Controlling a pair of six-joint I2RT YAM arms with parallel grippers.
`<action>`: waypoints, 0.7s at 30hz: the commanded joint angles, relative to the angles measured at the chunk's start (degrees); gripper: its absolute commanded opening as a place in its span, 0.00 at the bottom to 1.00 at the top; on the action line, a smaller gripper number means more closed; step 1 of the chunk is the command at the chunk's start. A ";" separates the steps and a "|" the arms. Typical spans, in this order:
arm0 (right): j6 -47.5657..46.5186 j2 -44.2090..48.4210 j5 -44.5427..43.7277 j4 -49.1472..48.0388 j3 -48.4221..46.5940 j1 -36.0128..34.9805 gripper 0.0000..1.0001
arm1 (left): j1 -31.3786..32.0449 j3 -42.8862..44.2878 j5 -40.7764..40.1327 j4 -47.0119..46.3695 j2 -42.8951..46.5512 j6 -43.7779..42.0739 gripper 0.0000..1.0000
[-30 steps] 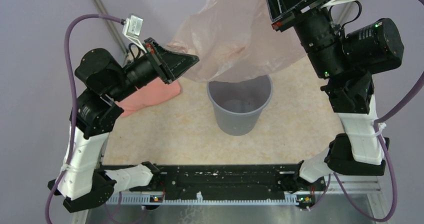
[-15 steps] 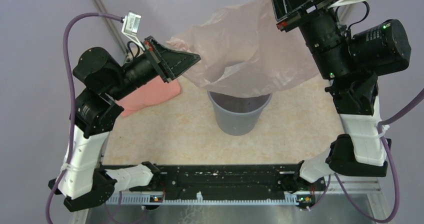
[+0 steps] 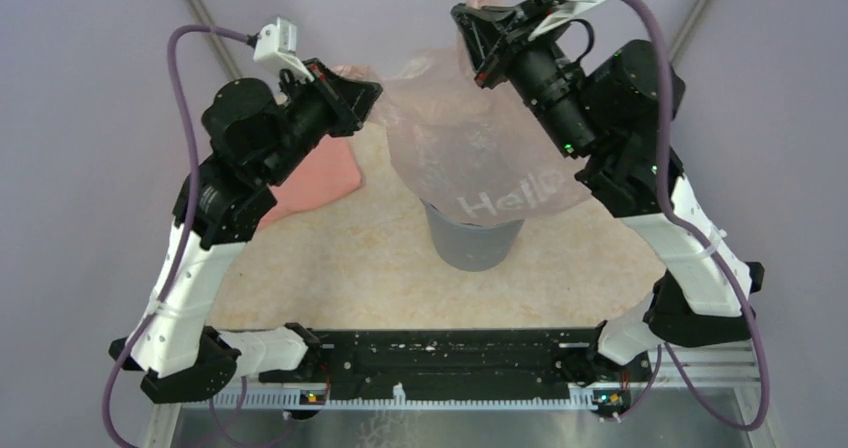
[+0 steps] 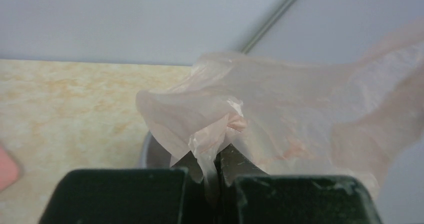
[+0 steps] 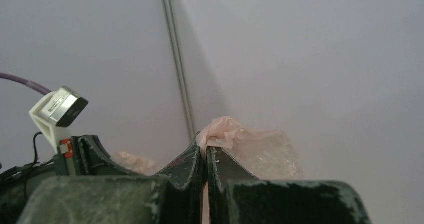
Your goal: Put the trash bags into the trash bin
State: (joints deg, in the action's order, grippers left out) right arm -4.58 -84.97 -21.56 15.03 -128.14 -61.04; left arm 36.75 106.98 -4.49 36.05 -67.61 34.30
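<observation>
"Speckled beige tabletop (image 3: 340, 268), lilac walls (image 3: 90, 58). Where's the trash bag (image 3: 480, 158)?"

"Hanging right over the grey trash bin (image 3: 472, 246), hiding its mouth from above. I can't tell if it touches the rim. My left gripper (image 3: 368, 96) is clamped on a bunched edge left of the bin; my right gripper (image 3: 468, 20) pinches another edge above the bin's far side."

"How will it handle?"

"Featherlight, floppy, slippery film that could tear. I'd hold the mouth edges, spread wide."
</observation>
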 commanded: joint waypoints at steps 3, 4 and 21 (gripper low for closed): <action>1.95 -2.75 1.62 4.57 -4.43 -0.75 0.15 | -3.37 -2.77 -7.94 -1.56 -3.36 -5.73 0.00; 2.40 -3.02 2.02 5.85 -5.37 -0.80 0.26 | -4.42 -3.39 -6.87 -2.05 -3.57 -5.78 0.00; 10.16 9.88 -1.00 25.97 2.52 -0.76 0.99 | -12.02 -8.86 2.21 -5.10 -4.43 -5.83 0.00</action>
State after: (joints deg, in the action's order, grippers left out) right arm 2.68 -80.18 -20.29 34.50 -127.31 -61.25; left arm 25.65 98.52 -4.25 34.24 -72.38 29.39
